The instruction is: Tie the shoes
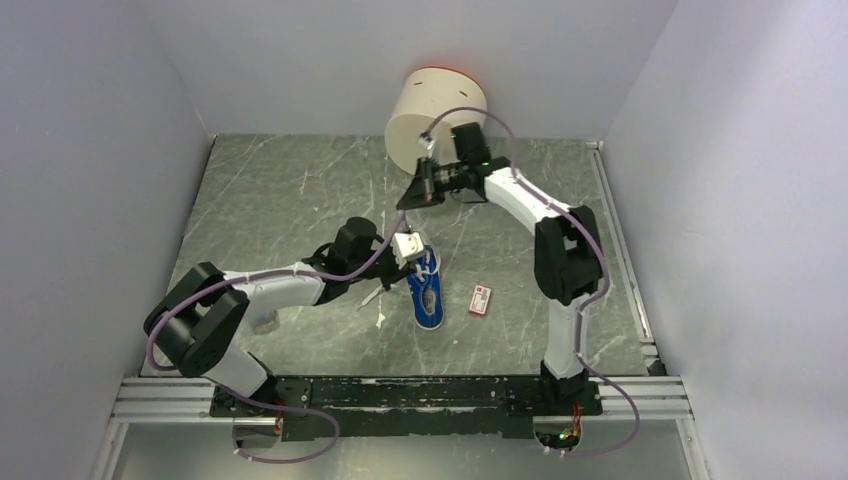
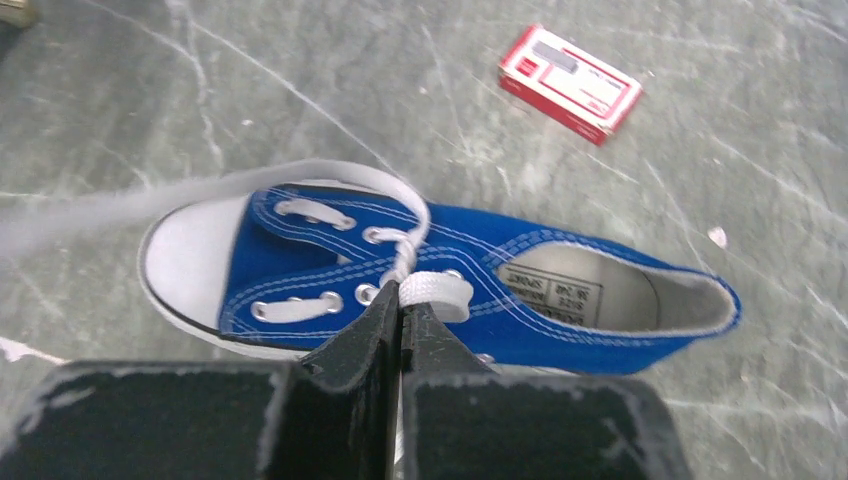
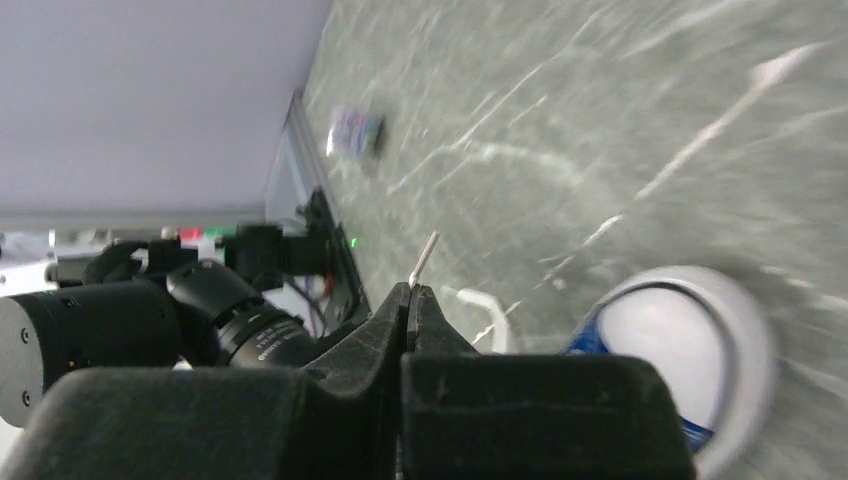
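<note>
The blue sneaker (image 1: 427, 292) lies on its sole mid-table, with a white toe cap (image 2: 190, 262) and white laces. My left gripper (image 2: 401, 303) is shut on a white lace (image 2: 437, 293) at the upper eyelets, right over the shoe (image 2: 560, 330); the top view shows it (image 1: 408, 250) at the shoe's far end. A second lace strand (image 2: 90, 212) curves off loosely past the toe. My right gripper (image 3: 410, 289) is shut on that lace's end, and the tip (image 3: 427, 256) pokes out between the fingers. It (image 1: 411, 197) hangs raised behind the shoe. The toe cap (image 3: 680, 350) shows blurred below it.
A red-and-white packet (image 1: 481, 299) lies to the right of the shoe, also seen from the left wrist (image 2: 570, 83). A large white cylinder (image 1: 437, 115) stands at the back wall behind the right arm. Grey walls close in three sides.
</note>
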Motion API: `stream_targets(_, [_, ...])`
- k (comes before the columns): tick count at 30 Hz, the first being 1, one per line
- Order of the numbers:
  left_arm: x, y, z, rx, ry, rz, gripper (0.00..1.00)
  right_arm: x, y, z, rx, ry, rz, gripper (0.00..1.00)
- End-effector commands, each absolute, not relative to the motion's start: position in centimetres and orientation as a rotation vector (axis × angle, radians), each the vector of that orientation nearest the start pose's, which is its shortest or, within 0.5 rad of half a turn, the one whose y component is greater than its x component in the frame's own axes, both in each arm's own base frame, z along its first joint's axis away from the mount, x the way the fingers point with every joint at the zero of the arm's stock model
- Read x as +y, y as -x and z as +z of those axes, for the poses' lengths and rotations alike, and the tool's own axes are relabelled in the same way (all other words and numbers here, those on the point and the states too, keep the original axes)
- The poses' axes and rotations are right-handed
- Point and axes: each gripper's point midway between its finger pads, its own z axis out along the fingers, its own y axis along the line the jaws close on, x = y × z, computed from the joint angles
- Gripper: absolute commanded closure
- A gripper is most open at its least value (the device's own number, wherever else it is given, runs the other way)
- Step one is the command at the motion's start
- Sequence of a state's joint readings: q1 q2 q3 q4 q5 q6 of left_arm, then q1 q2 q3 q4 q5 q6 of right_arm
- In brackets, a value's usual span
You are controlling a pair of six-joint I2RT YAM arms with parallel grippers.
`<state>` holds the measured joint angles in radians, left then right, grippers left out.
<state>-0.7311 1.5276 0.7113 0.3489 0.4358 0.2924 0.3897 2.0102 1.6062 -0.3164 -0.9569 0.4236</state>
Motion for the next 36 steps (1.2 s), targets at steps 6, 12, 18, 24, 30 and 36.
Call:
stream_targets(6, [-33.3,-23.1,10.6,1.437,-1.390,-0.775,0.95,40.3,-22.9,14.6,2.620,0.932,1.783,0.94])
stream_targets(12, [-33.9,-21.5,10.2,1.417,-1.438,-0.794,0.95,38.5,-21.6,14.6,2.786,0.752,1.789,0.59])
stream_targets(18, [-34.4,-20.7,10.5,1.424,-1.421,-0.878,0.95,33.0,-31.8,20.5,2.475,0.405,1.748,0.26])
stream_targets(24, [-34.7,-21.5,10.5,1.549,-1.324,-0.917,0.95,24.4,-35.1,18.6,2.568,0.399,1.092,0.07])
stream_targets(30, [-35.8,-23.3,8.6,1.918,-1.276,-0.930,0.95,21.8,-30.9,21.3,2.432,0.301,1.190,0.00])
stream_targets(36, [-35.7,-24.1,8.0,2.066,-1.159,-0.991,0.95,22.3,-25.8,24.7,2.111,0.153,1.823,0.00])
